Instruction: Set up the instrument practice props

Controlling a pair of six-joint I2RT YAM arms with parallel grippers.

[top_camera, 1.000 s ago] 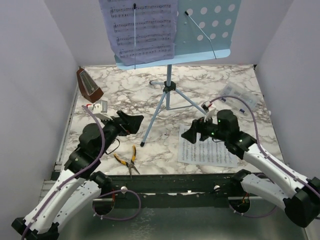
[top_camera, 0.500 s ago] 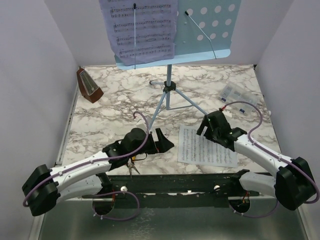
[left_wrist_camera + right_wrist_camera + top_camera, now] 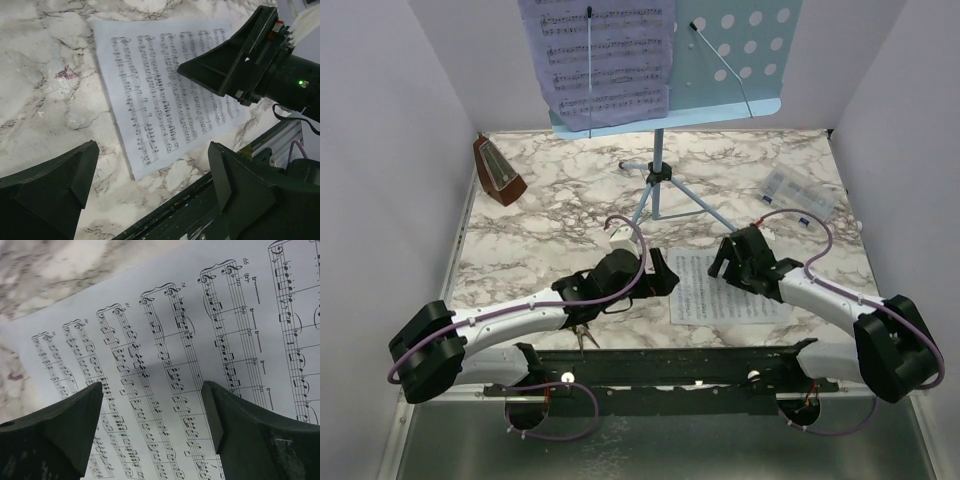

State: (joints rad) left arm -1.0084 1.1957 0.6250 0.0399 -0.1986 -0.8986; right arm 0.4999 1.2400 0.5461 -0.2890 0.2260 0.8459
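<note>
A light blue music stand (image 3: 730,60) stands at the back with one sheet of music (image 3: 605,60) on its desk. A second sheet of music (image 3: 730,292) lies flat on the marble near the front edge. The brown metronome (image 3: 498,172) sits at the back left. My left gripper (image 3: 663,275) is open at this sheet's left edge, well above the marble (image 3: 152,175), with the sheet (image 3: 150,85) just ahead. My right gripper (image 3: 722,262) is open right above the sheet (image 3: 175,340), with only the page between its fingers (image 3: 152,415).
A clear plastic box (image 3: 798,193) lies at the back right. Yellow-handled pliers (image 3: 582,335) poke out under my left arm by the front rail (image 3: 670,365). The stand's tripod legs (image 3: 695,208) spread just behind both grippers. White walls close in both sides.
My left arm swung right from the pliers to the flat sheet's left edge. My right gripper came down and forward over the sheet, which shifted slightly left.
</note>
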